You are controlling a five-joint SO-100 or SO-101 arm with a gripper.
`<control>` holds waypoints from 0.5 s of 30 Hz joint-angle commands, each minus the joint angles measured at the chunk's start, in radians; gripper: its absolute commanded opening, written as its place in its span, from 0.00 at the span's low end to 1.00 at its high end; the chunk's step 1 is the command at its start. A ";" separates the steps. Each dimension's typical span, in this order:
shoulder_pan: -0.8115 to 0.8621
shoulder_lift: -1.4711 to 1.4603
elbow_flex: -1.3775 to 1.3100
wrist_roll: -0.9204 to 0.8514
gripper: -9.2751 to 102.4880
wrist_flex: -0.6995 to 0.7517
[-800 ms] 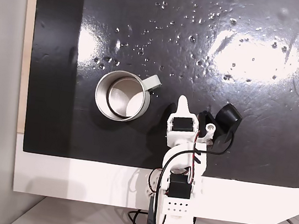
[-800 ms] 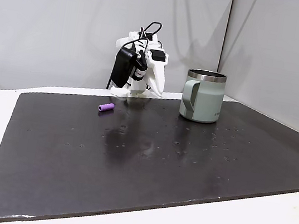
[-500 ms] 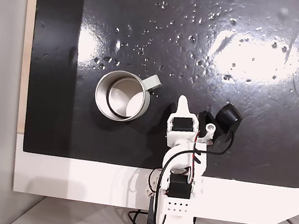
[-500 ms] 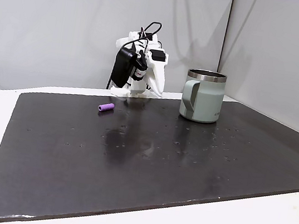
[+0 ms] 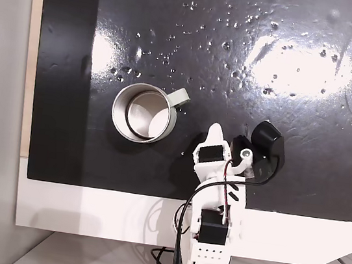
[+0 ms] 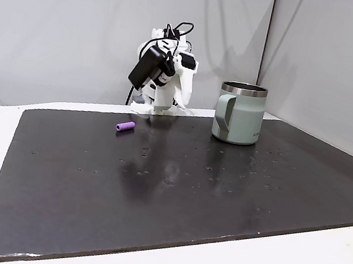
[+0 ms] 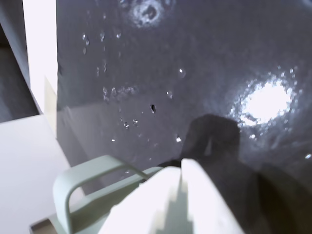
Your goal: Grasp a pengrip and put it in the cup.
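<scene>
Pengrip (image 6: 125, 127) lies apart from the gripper (image 7: 181, 171), opposite the cup (image 6: 240, 113); its jaws look pressed together, so spread them before descending squarely.

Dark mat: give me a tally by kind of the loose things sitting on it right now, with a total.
Cups: 1, the pale grey-green cup, upright with nothing seen in it in a fixed view.
Pen grips: 1, the purple pen grip, lying on the mat apart from the cup.
Total: 2.
</scene>
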 commanded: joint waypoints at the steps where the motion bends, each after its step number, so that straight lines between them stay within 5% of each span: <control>1: 0.035 -0.044 -0.130 -0.110 0.08 0.028; 15: 0.195 -0.565 -0.446 -0.337 0.08 0.179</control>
